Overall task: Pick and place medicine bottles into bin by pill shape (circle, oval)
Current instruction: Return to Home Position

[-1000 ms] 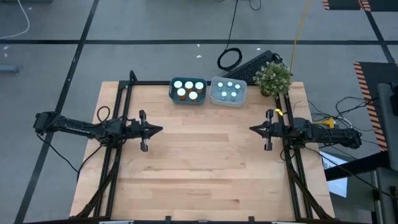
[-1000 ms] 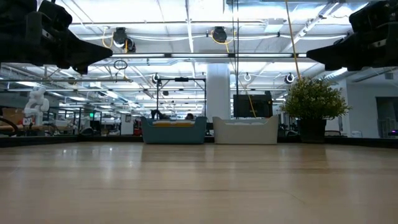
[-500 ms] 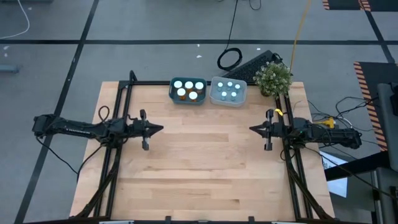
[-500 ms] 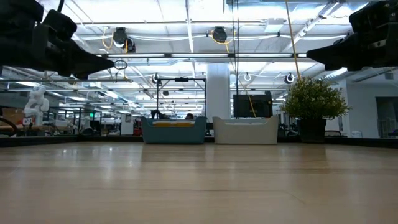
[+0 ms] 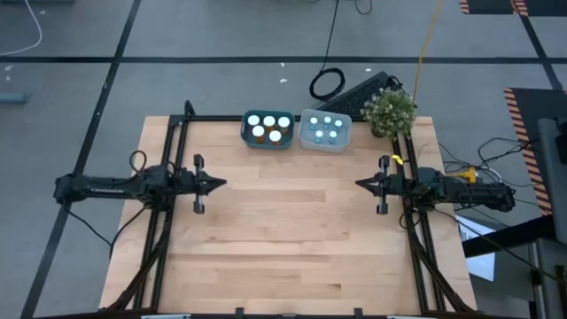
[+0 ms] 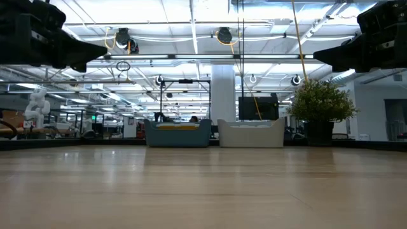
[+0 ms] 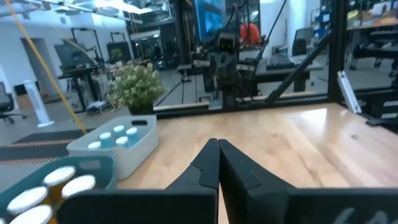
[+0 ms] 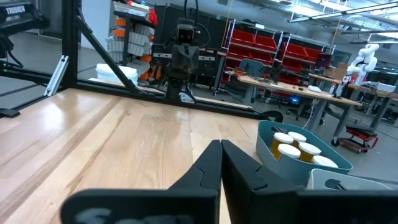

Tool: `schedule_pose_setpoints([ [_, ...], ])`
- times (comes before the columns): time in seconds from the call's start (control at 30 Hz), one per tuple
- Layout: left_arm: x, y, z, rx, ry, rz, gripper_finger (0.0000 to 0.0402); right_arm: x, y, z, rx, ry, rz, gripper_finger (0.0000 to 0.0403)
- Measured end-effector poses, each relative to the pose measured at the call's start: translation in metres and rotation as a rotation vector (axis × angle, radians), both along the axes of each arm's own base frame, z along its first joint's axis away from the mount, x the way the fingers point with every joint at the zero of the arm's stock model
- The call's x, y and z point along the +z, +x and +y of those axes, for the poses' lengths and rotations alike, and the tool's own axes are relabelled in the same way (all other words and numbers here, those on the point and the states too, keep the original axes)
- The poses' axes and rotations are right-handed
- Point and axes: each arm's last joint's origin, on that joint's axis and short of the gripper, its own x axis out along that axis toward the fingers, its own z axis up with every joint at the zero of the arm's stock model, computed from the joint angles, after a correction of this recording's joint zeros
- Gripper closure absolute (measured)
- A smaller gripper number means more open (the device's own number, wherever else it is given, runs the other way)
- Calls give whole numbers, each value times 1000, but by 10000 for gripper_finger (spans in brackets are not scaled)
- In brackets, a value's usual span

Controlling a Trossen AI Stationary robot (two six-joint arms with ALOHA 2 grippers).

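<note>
Sorting looks finished — every medicine bottle (image 5: 267, 128) sits binned, well beyond both closed, empty pincers, left pincer (image 5: 222, 183) and right pincer (image 5: 359, 184); next, nothing remains on the bench (image 5: 283, 239).

Table top (image 5: 283, 230): light wood planks, visible grain, smooth with satin sheen; low view shows soft reflections of ceiling lights. Table frame (image 5: 168, 257): black metal bars, matt. Teal bin (image 5: 245, 135): smooth plastic, slight gloss. White bin (image 7: 134, 146): smooth pale plastic, matt. Orange bottles (image 8: 292, 151): translucent plastic, smooth white caps. Pale-blue bottles (image 5: 326, 129): smooth plastic caps. Left gripper (image 7: 218, 163), right gripper (image 8: 221, 163): dark matt plastic-looking fingers. Potted plant (image 5: 389, 110): leafy, rough texture. Floor (image 5: 221, 35): grey, smooth, matt.
</note>
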Motion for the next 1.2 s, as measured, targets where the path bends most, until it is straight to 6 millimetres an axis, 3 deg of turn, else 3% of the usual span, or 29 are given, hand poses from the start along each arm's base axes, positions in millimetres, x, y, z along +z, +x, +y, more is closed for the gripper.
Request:
schedule_pose_setpoints([
  [0.43, -8, -12, 6, 37, -61, 58, 400, 0, 0, 0, 0, 0, -1, 403],
  [1.2, -9, -13, 5, 42, 26, 77, 379, 0, 0, 0, 0, 0, -1, 403],
])
